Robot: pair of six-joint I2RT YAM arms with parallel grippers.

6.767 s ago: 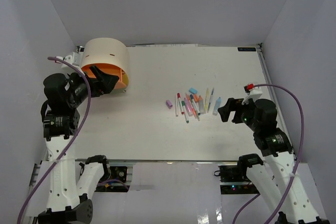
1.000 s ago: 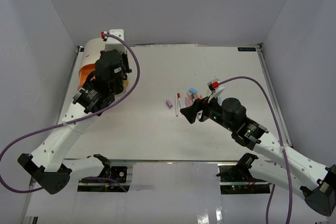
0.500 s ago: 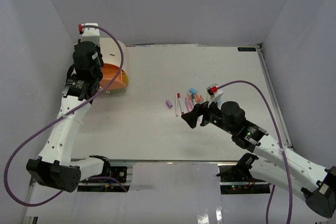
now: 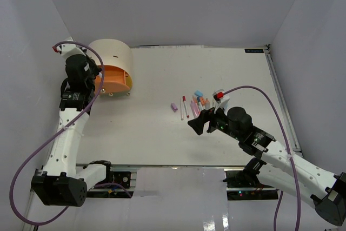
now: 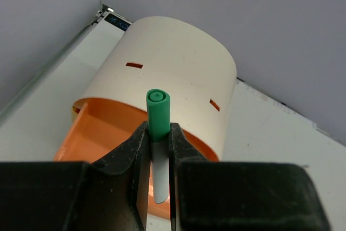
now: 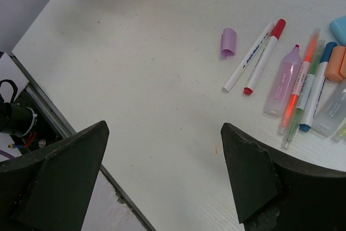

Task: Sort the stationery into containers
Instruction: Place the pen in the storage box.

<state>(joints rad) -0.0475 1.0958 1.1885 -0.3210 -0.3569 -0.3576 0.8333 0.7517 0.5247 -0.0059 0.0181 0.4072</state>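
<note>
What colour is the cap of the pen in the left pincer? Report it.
Green. The pen and its cap show best in the left wrist view.

Straight ahead of the left claw (image 5: pixel 159 144) the beige cabinet (image 5: pixel 173 63) rises as a curved wall and bars any level path forward. Under that wall, ahead and below, the peach-orange drawer (image 5: pixel 100 128) stands pulled out with its top open. The green-capped pen (image 5: pixel 158 114) pinched in the claw juts up in front of it, and the side wall (image 5: pixel 43 20) stands to the claw's left. Beneath the wide-spread right claw (image 6: pixel 162 133) lies bare table (image 6: pixel 135 79). Ahead and to its right the pens (image 6: pixel 292 85) lie close side by side with little gap between them. The purple block (image 6: pixel 228 41) lies apart on their left, and the table edge (image 6: pixel 48 101) runs along the claw's left.
</note>
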